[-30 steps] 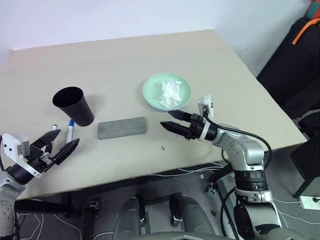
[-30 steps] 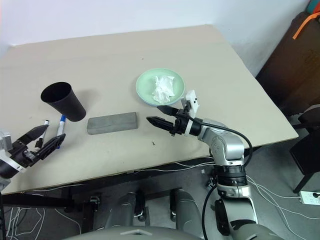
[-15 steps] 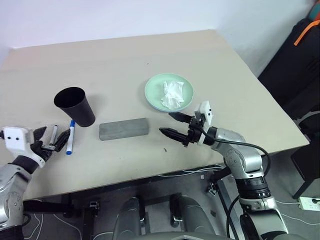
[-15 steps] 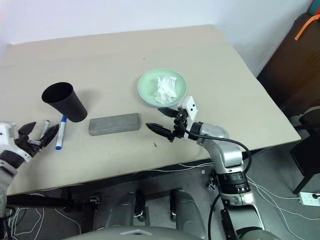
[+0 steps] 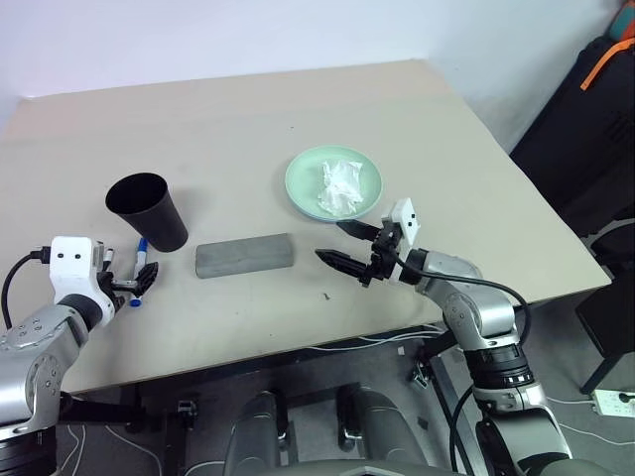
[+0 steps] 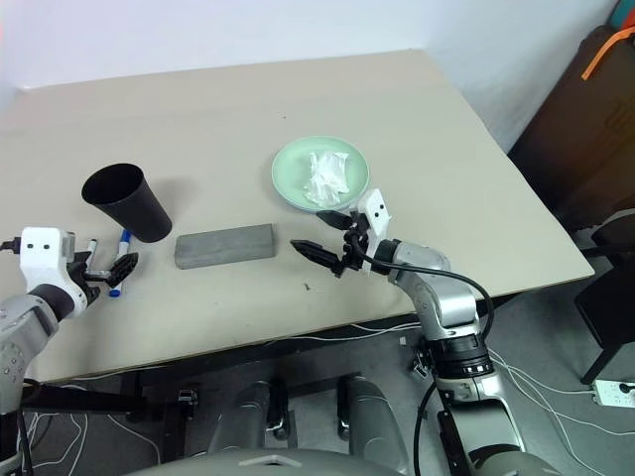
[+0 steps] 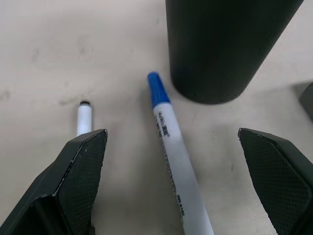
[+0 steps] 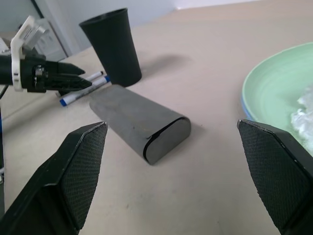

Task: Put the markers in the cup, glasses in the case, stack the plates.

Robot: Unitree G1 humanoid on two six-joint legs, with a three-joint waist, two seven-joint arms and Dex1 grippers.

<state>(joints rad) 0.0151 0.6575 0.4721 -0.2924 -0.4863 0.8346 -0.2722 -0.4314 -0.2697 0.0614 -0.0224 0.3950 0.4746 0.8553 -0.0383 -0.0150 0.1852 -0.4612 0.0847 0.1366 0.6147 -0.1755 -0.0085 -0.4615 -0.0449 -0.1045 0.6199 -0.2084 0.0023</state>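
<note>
Left fingers [image 7: 83, 161], spread, now straddle blue marker.

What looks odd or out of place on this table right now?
A crumpled white tissue lies in the mint green plate, which seems already stacked on a blue one whose rim peeks out beneath in the right wrist view. Otherwise, the cup stands upright, the case is shut, and both markers lie flat beside the cup.
</note>
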